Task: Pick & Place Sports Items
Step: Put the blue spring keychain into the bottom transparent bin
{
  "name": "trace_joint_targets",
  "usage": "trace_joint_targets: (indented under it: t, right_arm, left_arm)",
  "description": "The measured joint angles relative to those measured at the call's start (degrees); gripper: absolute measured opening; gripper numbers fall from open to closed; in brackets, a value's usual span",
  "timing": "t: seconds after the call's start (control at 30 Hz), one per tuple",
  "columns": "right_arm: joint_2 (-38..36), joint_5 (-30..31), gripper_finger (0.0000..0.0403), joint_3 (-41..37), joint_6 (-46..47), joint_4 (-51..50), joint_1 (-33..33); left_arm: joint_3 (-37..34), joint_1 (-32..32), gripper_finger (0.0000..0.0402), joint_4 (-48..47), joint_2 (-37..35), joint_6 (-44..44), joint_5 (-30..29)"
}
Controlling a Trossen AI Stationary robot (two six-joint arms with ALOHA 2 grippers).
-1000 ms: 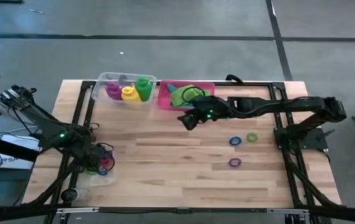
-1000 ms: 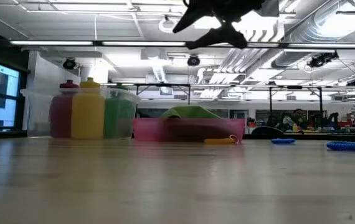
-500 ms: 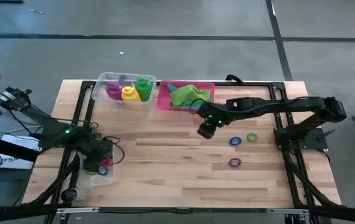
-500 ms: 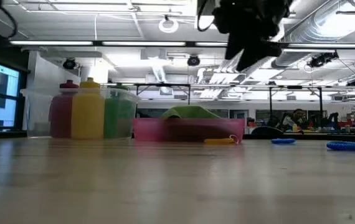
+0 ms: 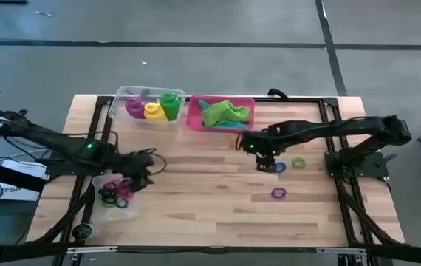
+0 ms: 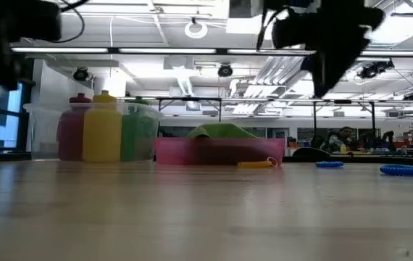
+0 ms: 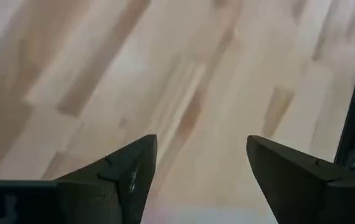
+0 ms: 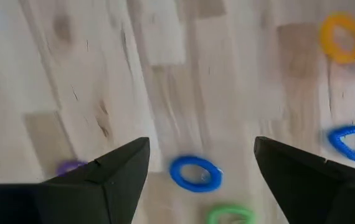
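Nearest to us on the table (image 5: 210, 214), at the left, we see a clear tub (image 5: 114, 193) holding pink, dark and blue rings (image 5: 124, 190). Our left gripper (image 5: 140, 177) hovers just beside the tub's right edge, its jaws apart with nothing between them, only bare wood below in the left wrist view.

Right of centre lies a purple ring (image 5: 278, 193), and a little farther a blue ring (image 5: 280, 167) and a green ring (image 5: 299, 163) sit side by side. Our right gripper (image 5: 264, 161) hangs just left of the blue ring, jaws wide and empty.

At the far edge, the pink tray (image 5: 193, 117) holds the green cloth (image 5: 225, 112), and left of it a second clear tub (image 5: 116, 104) holds the purple bottle (image 5: 134, 108), yellow bottle (image 5: 152, 111) and green bottle (image 5: 170, 103).
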Motion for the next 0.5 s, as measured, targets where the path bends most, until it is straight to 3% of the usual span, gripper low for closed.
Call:
trace_joint_targets:
  t: [0.3, 0.5]
  right_arm:
    - [-0.2, 0.2, 0.0231, -9.5, -7.8, 2.8, 0.5]
    - [-2.2, -4.5, 0.0231, -17.7, -13.8, 7.7, -0.2]
  left_arm:
    - [0.0, 8.1, 0.0203, 8.8, 0.0, 0.0, -1.4]
    - [0.0, 11.0, 0.0203, 11.8, 0.0, 0.8, -1.5]
